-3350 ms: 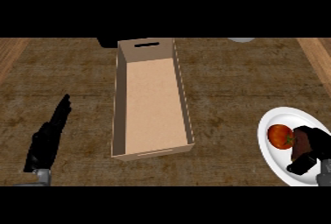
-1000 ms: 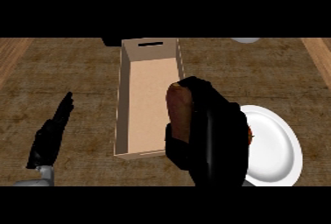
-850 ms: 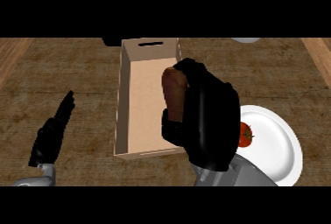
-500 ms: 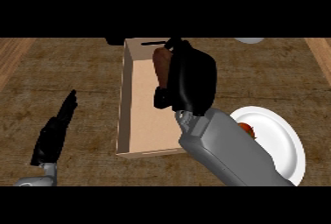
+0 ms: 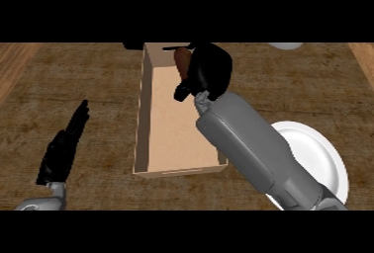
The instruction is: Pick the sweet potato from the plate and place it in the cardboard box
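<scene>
Presently, sweet potato [image 5: 182, 63]: I hold it with right hand [image 5: 207, 71] curled round its midsection over the cardboard box's [image 5: 148, 148] far end; judged firm, moderately heavy, tapered, best gripped mid-body; left hand [image 5: 64, 148] rests flat-fingered beside the box.

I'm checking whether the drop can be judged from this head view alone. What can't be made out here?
- Sweet potato: mostly covered by the right robot hand curled round it; whether it touches the cardboard box floor cannot be told.
- Box's far end: hidden behind that hand and cut by the top edge.
- Plate: its left part is covered by the grey forearm.
- Left robot hand: open, at lower left.
</scene>
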### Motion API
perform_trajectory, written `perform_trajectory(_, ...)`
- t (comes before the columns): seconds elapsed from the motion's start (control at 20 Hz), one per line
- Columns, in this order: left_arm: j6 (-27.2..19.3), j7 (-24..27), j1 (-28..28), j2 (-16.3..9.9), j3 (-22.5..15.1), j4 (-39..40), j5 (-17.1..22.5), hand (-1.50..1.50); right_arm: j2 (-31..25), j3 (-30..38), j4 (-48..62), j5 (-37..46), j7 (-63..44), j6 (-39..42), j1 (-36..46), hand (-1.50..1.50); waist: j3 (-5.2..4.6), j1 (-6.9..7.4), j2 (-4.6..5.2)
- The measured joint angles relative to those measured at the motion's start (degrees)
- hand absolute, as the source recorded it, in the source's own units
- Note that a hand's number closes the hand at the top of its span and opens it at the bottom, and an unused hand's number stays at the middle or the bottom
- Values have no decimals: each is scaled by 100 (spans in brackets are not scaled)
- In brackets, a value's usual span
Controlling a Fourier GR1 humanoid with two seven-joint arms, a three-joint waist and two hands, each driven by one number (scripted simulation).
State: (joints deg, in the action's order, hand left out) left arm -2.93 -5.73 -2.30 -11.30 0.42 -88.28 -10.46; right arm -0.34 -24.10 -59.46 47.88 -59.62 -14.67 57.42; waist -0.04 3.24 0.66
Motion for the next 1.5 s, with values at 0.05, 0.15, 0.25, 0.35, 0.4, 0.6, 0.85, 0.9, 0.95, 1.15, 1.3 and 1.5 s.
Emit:
perform_trajectory(0.05,20,24,42,-11,3,-19,8,0,1,53,205,-126,40,-110,58,-150,0,15,3)
perform_trajectory(0.15,17,32,-37,17,-4,59,-3,0,2,58,605,-331,173,-454,121,-150,0,19,14)
perform_trajectory(0.25,13,-61,-102,33,-16,3,-12,0,5,-5,996,-555,307,-822,185,-150,1,37,17)
perform_trajectory(0.35,43,3,-156,8,23,111,-3,0,8,-38,1318,-788,441,-1152,280,-150,2,40,23)
perform_trajectory(0.4,29,-23,-191,25,10,125,-23,0,10,-84,1407,-887,493,-1360,305,-150,2,48,24)
perform_trajectory(0.6,47,18,-97,6,36,74,-10,0,11,37,1563,-984,816,-2323,305,-150,5,35,19)
perform_trajectory(0.85,33,23,-21,-8,99,62,4,0,7,403,1459,-989,1156,-3396,265,-150,6,-78,-11)
perform_trajectory(0.9,72,51,-21,-72,179,92,53,0,5,476,1383,-1013,1253,-3584,202,-150,7,-106,-16)
perform_trajectory(0.95,67,47,-19,-65,195,100,64,0,5,585,1274,-1077,1380,-3753,153,-150,9,-132,-19)
perform_trajectory(1.15,22,10,89,-53,233,39,53,0,-17,886,746,-1133,1653,-4231,-138,-150,8,-255,-63)
perform_trajectory(1.3,-23,45,195,-37,266,-8,45,0,-137,1018,219,-1049,1762,-4473,-719,-150,7,-366,-97)
perform_trajectory(1.5,-63,23,304,-13,302,-21,38,0,-445,1148,-832,-889,1656,-4529,-1616,-150,6,-509,-138)
